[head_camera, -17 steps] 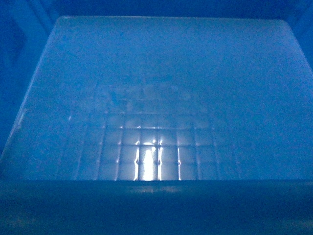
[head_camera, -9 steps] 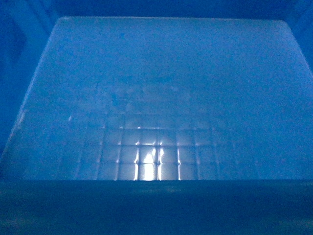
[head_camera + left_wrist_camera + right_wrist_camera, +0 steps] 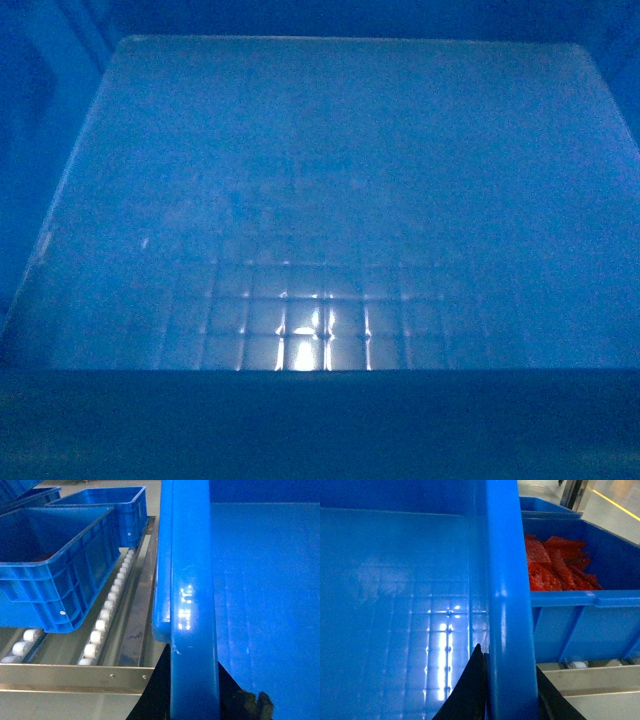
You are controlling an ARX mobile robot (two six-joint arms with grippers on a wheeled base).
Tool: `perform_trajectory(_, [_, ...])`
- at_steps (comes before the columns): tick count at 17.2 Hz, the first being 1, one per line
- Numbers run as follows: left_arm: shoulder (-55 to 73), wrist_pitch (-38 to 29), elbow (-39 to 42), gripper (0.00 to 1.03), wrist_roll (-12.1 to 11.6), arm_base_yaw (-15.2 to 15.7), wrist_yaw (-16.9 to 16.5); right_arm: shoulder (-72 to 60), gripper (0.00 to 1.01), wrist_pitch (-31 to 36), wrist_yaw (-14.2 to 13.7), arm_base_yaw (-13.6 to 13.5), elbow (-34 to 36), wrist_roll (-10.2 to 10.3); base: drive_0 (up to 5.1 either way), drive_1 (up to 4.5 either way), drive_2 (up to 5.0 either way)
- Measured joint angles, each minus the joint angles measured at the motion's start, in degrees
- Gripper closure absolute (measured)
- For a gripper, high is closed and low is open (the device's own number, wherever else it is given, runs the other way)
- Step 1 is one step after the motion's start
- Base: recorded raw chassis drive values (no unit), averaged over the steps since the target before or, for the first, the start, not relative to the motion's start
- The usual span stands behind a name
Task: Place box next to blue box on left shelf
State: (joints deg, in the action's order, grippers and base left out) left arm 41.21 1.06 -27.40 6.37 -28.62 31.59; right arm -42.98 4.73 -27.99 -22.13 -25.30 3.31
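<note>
Blue plastic fills the head view: the box (image 3: pixel 320 200) sits so close to the camera that only its grid-patterned floor, with a bright glint near the front wall, and its dark walls show. Left of the box, in the left wrist view, a crate (image 3: pixel 55 565) rests on the white rollers (image 3: pixel 102 617) of the shelf (image 3: pixel 75 672), with another crate (image 3: pixel 115 510) behind it; a bare strip of rollers and rail lies between the near crate and the box. The box's left rim (image 3: pixel 192 605) runs up the middle of that view, and its near corner hangs just past the shelf's front rail. The left gripper (image 3: pixel 230 695) shows only as dark parts under and beside that rim, so I cannot tell whether it is clamped. In the right wrist view, the right gripper (image 3: pixel 507 695) has one black finger (image 3: pixel 470 690) inside the wall and the other outside, pinching the box's right rim. Right of the box, just beside it, a bin (image 3: pixel 580 605) holds red packets (image 3: pixel 555 562).
</note>
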Motion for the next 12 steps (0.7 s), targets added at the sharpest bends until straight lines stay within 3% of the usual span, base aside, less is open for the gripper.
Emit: perform_trajectory(12, [-0.09, 0.02, 0.0, 0.96, -0.02, 0.0, 0.09, -0.02, 0.91, 0.04, 0.0, -0.07, 0.0, 0.04, 0.2, 4.06, -3.8])
